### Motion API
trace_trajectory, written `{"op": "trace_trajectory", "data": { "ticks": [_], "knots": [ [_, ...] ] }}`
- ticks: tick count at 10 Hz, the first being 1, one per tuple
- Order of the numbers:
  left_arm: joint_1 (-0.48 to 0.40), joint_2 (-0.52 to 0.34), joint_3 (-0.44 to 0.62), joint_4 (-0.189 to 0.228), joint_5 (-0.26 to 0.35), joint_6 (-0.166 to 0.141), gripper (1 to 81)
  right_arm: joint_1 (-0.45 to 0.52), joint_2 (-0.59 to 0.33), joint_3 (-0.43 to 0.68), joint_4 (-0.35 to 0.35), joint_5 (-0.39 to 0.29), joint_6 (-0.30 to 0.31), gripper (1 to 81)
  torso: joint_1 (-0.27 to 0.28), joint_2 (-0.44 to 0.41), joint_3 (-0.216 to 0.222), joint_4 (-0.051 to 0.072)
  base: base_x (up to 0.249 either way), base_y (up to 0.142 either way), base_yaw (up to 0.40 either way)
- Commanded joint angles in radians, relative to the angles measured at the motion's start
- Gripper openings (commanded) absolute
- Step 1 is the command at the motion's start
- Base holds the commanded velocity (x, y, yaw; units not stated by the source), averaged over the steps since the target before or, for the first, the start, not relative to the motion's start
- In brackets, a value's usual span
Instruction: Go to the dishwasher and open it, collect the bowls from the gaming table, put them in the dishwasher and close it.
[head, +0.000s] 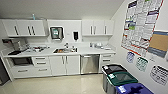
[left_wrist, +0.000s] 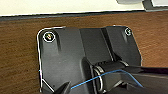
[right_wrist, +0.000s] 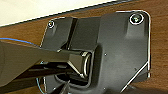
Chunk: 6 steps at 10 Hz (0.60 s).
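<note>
The dishwasher (head: 89, 64), with a brushed steel front and a bar handle along its top, sits shut under the white counter, right of the sink cabinet, in the head view. The bowls and the gaming table are out of view. Both wrist views look down past the robot's dark plate onto brown wood-grain surface.
A white kitchenette runs along the far wall: counter (head: 82, 51) with a sink (head: 61, 50), upper cabinets, white drawers (head: 40, 61). Three bins stand at the right wall: black (head: 113, 69), green (head: 121, 78), blue (head: 132, 89). Posters cover the right wall. Pale floor (head: 57, 86) lies before the cabinets.
</note>
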Motion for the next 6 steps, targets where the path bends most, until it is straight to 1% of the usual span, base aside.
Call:
{"op": "trace_trajectory", "data": {
  "ticks": [1, 6],
  "knots": [
    [-0.061, -0.018, 0.01, -0.002, 0.047, 0.01, 81.1, 0.05, -0.018, 0.01, -0.009, -0.045, -0.005, 81.1, 0.0, 0.0, 0.0, 0.0, 0.093, 0.0, 0.0],
    [-0.061, -0.02, 0.011, -0.002, 0.047, 0.01, 81.1, 0.053, -0.019, 0.011, -0.009, -0.045, -0.005, 81.1, 0.0, 0.0, 0.0, 0.0, 0.093, 0.0, 0.0]
  ]
}}
